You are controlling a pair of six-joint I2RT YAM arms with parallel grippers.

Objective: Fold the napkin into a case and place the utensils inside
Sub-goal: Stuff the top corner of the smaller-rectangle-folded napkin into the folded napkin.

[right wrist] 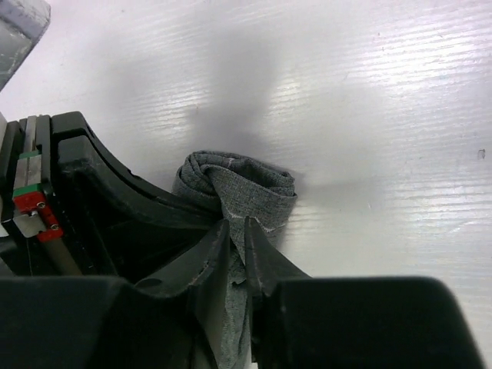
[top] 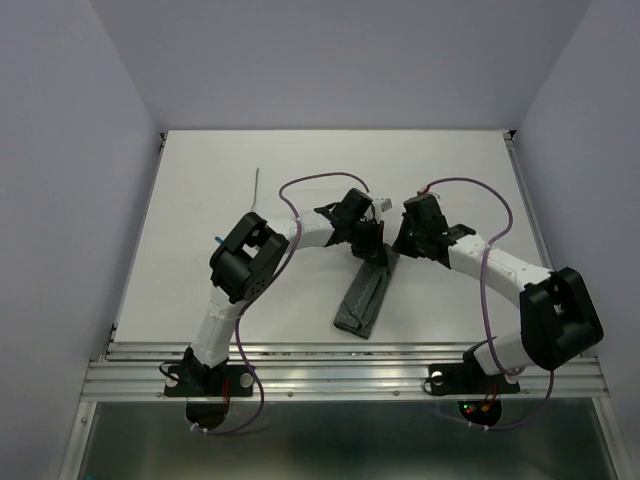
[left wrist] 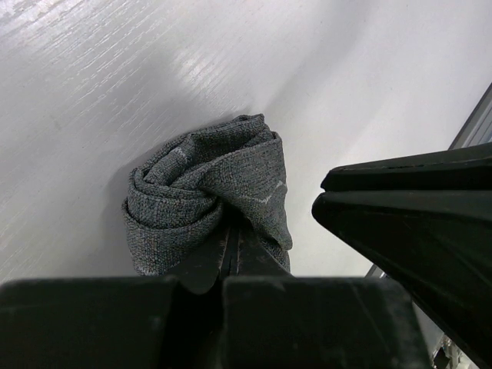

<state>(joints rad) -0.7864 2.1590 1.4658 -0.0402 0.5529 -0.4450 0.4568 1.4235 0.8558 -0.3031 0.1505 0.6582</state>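
The left gripper (left wrist: 228, 232) has its jaws pressed fully together, pinching a bunched fold of the one napkin (left wrist: 206, 184). The cloth bulges in rolled layers just past the fingertips. The right gripper (right wrist: 237, 224) stands with its jaws a narrow slit apart. The same dark grey cloth is seen beyond that slit, and it does not have a grip on the napkin yet. Both grippers meet at one end of the cloth, side by side and nearly touching.

From the jaws, the rest of the napkin runs back toward the arm bases as a single long, narrow strip lying flat on the white table (top: 450, 180).

One slim grey utensil (top: 257, 188) lies well apart from both jaws, off to the left gripper's side and farther back. One small blue tip (top: 218, 240) shows by the left arm's elbow, but I cannot tell what it belongs to.
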